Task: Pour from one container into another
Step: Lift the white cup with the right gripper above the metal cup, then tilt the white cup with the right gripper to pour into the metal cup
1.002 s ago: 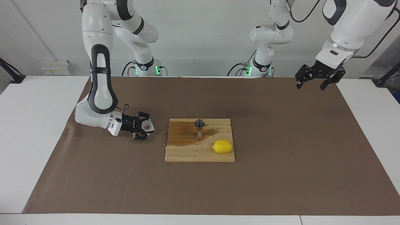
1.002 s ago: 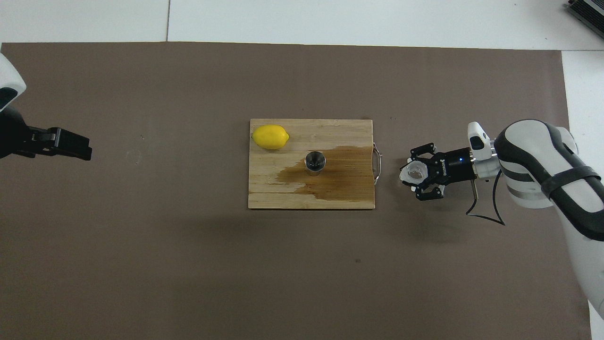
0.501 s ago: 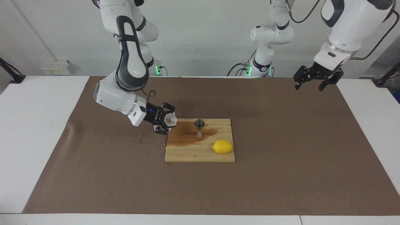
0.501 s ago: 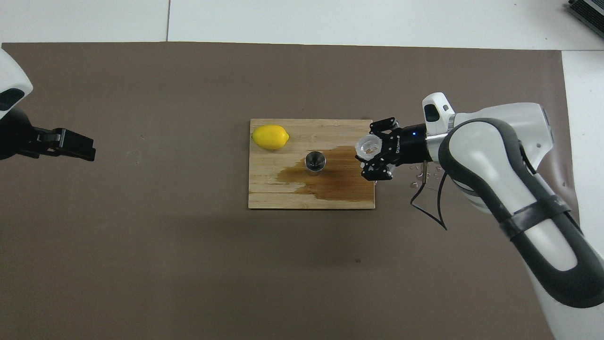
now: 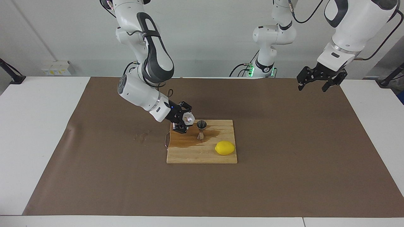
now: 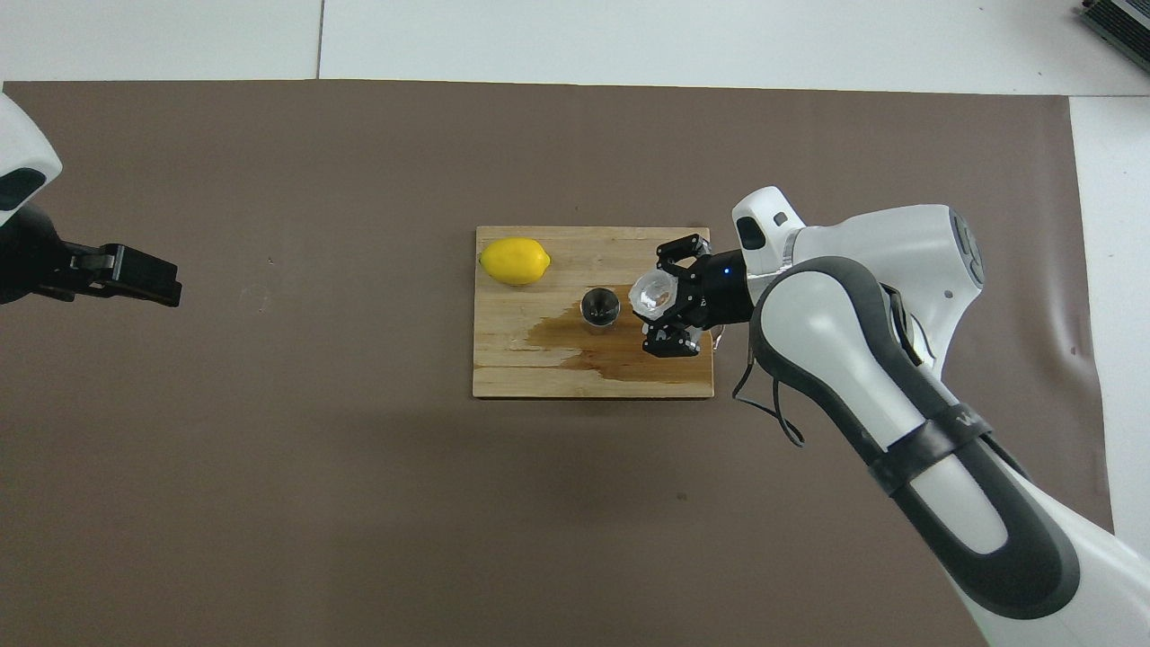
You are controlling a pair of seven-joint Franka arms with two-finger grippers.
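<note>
A small clear faceted glass cup (image 5: pixel 189 119) (image 6: pixel 652 293) hangs tilted above the wooden cutting board (image 5: pixel 202 156) (image 6: pixel 539 359), right beside the rim of the steel hourglass jigger (image 5: pixel 201 129) (image 6: pixel 599 308). My right gripper (image 5: pixel 187 120) (image 6: pixel 661 298) is shut on the cup and reaches in from the right arm's end of the board. The jigger stands upright on the board in a dark wet stain. My left gripper (image 5: pixel 317 82) (image 6: pixel 144 277) waits open, high over the mat at the left arm's end.
A yellow lemon (image 5: pixel 225 148) (image 6: pixel 515 261) lies on the board, farther from the robots than the jigger. A brown mat (image 5: pixel 284 176) covers the table. Small spill marks (image 5: pixel 142 136) dot the mat toward the right arm's end. The board has a metal handle (image 5: pixel 166 140).
My right gripper has lifted the glass cup off the mat and carried it over the board to the jigger's rim, tilting it. The left arm has barely moved.
</note>
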